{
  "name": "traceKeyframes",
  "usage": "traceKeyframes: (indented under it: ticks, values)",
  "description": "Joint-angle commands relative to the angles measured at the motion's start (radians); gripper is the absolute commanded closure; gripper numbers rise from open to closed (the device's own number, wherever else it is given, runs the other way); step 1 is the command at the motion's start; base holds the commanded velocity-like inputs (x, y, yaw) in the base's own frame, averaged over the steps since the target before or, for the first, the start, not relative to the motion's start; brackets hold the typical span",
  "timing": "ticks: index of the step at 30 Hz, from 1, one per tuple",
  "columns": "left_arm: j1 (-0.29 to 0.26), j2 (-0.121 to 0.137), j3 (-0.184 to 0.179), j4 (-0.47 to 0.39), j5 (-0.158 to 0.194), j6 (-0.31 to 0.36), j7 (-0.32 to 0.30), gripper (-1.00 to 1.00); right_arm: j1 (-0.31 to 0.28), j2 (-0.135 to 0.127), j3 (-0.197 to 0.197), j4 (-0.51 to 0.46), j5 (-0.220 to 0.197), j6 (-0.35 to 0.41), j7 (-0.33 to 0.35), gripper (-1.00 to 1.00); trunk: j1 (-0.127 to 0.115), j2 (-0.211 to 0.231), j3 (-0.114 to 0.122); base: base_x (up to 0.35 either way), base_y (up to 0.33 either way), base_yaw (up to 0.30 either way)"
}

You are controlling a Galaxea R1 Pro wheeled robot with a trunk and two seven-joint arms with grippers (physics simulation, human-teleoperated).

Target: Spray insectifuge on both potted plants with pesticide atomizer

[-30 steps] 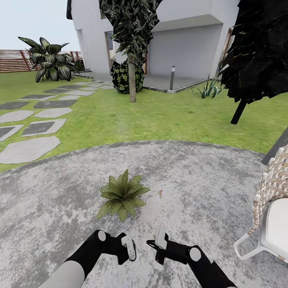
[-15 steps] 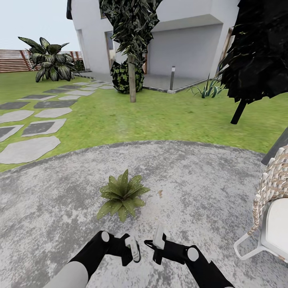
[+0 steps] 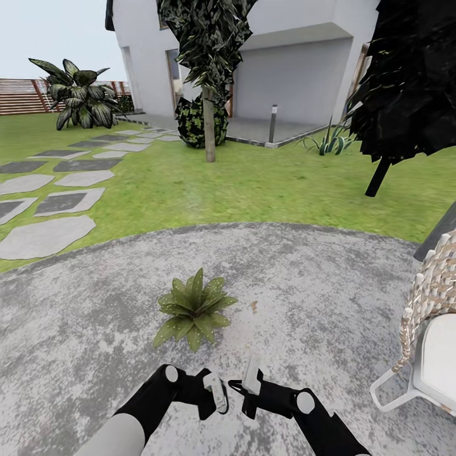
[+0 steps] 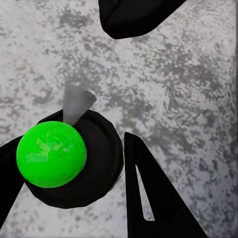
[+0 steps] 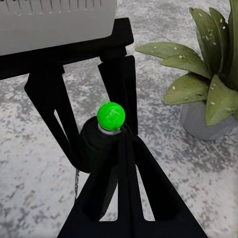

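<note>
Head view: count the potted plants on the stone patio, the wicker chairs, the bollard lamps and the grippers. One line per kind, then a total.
potted plant: 1
wicker chair: 1
bollard lamp: 1
grippers: 2, the left gripper and the right gripper
Total: 5
</note>
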Motion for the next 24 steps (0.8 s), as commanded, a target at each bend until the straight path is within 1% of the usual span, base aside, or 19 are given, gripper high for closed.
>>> traceKeyframes:
  ticks: [1, 9, 12, 14, 24]
  values:
    - [0.0, -0.001, 0.002, -0.001, -0.01, -0.01, -0.001, 1.0, 0.0, 0.0, -0.001, -0.001, 0.009, -0.005, 0.0, 1.0, 0.0, 0.0, -0.001, 0.0, 0.0, 0.0]
    - [0.0, -0.002, 0.002, -0.001, -0.006, -0.015, -0.003, 1.0, 0.0, 0.0, -0.001, 0.0, 0.009, -0.005, 0.0, 1.0, 0.0, 0.0, -0.001, 0.0, 0.0, 0.0]
    - [0.0, 0.0, 0.002, 0.007, -0.005, -0.069, -0.005, 1.0, 0.0, 0.0, -0.002, 0.0, 0.009, -0.005, 0.0, 1.0, 0.0, 0.0, -0.001, 0.0, 0.0, 0.0]
    - [0.0, 0.0, 0.002, 0.011, -0.003, -0.082, -0.006, 1.0, 0.0, 0.0, -0.002, 0.0, 0.009, -0.005, 0.0, 1.0, 0.0, 0.0, -0.001, 0.0, 0.0, 0.0]
    - [0.0, 0.0, 0.002, 0.013, 0.0, -0.09, -0.007, 1.0, 0.0, 0.0, -0.003, 0.0, 0.01, -0.005, 0.0, 1.0, 0.0, 0.0, -0.001, 0.0, 0.0, 0.0]
